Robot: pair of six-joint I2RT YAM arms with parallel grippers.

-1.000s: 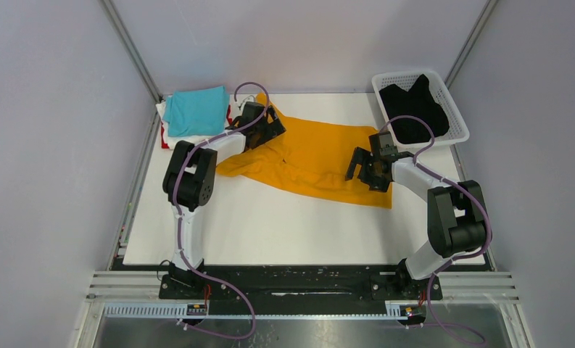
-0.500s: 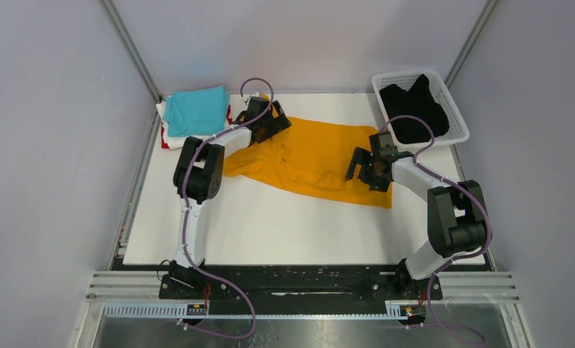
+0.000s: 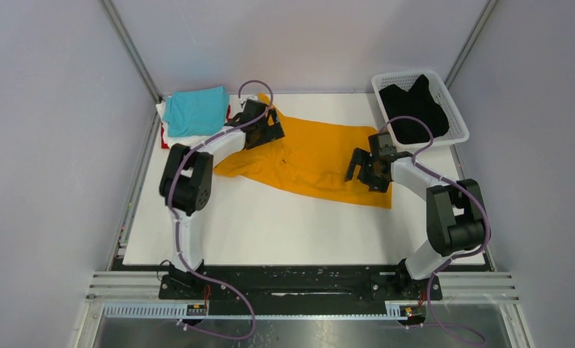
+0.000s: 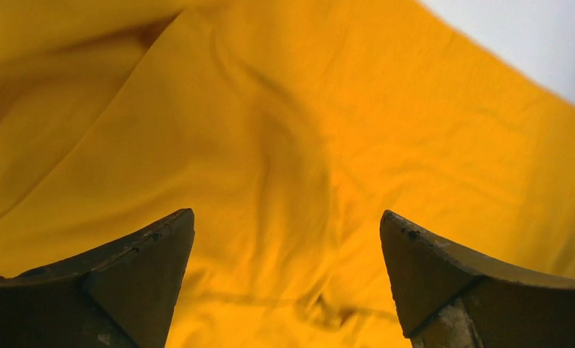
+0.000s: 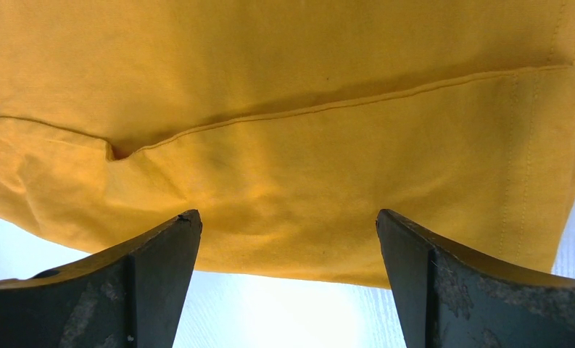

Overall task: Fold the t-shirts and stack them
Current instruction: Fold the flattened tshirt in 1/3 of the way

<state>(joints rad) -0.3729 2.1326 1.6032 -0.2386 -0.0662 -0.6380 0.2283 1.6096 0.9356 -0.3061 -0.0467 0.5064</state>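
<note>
The orange-yellow t-shirt (image 3: 320,156) lies spread but rumpled across the far middle of the table (image 3: 270,225). Its left part is bunched into folds and its right part is flatter, with a stitched hem showing in the right wrist view. It is thin, soft cloth, light and limp, so I judge it will sag and drag wherever it is not held. A pinch near an edge or corner should hold better than a grab at the loose middle. Seams and hems, being doubled, look the firmest places to take, and matching corners for the two arms would let the cloth hang even.

The left gripper (image 4: 288,239) hangs low over the creased left part of the shirt, its fingers spread wide. Cloth fills the gap below them and nothing is pinched. The right gripper (image 5: 288,239) likewise stands parted over the shirt's near-right edge, where the white table shows just beyond the hem. That edge lies between the two fingers, though I cannot tell whether the tips touch the cloth.

Further out, a turquoise t-shirt (image 3: 195,109) lies folded at the far left corner on top of a white t-shirt (image 3: 172,134), near the left gripper. A black t-shirt (image 3: 413,109) sits in the white basket (image 3: 458,130) at the far right corner, apart from the orange-yellow one
</note>
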